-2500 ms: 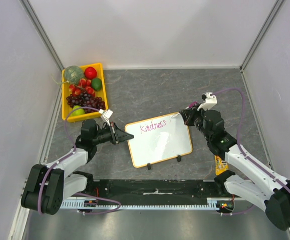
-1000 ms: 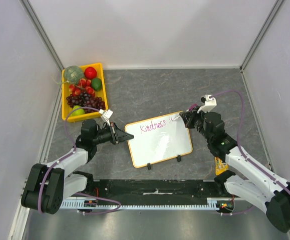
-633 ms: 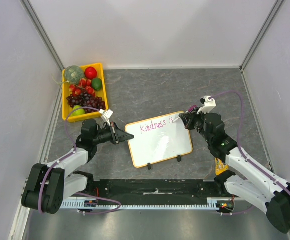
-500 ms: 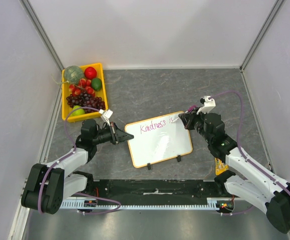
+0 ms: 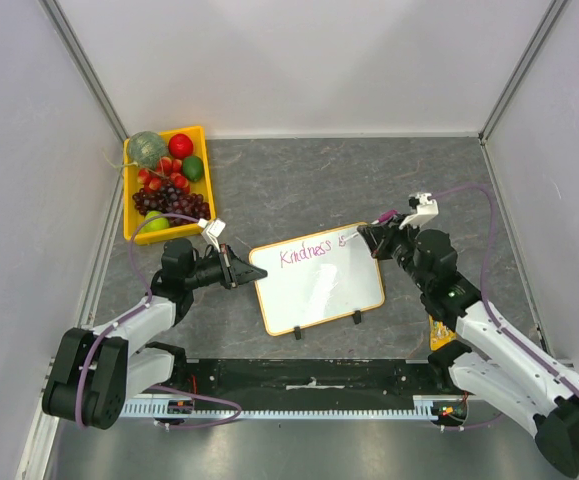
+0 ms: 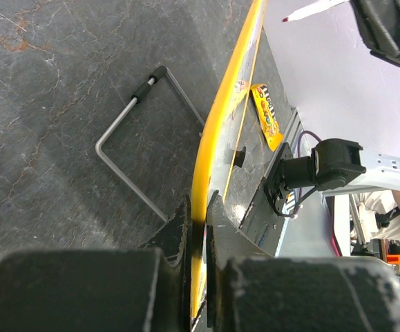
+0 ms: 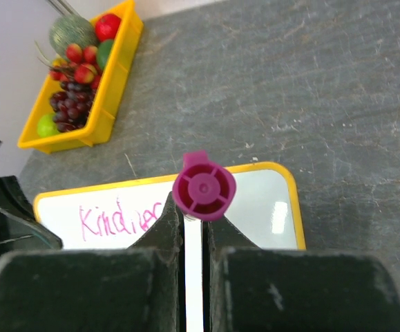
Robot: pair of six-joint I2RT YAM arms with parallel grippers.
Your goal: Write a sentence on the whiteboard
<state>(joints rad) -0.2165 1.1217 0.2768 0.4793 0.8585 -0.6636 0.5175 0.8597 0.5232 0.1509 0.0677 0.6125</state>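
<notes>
The whiteboard lies tilted in the middle of the table, its orange-yellow frame seen edge-on in the left wrist view. Pink writing along its top reads "Kindness", with a small "is" after it. That is all of the sentence that shows. My left gripper is shut on the board's left edge. My right gripper is shut on a white marker with a magenta end cap, and its tip hovers at the board's upper right corner.
A yellow tray of toy fruit sits at the back left. An orange packet lies by the right arm's base. A bent wire stand on the dark stone-patterned table props up the board from behind. Grey walls close in three sides.
The right gripper added "is" after "Kindness", then shifted a little to the right with the marker. The left gripper and the board stayed still.
</notes>
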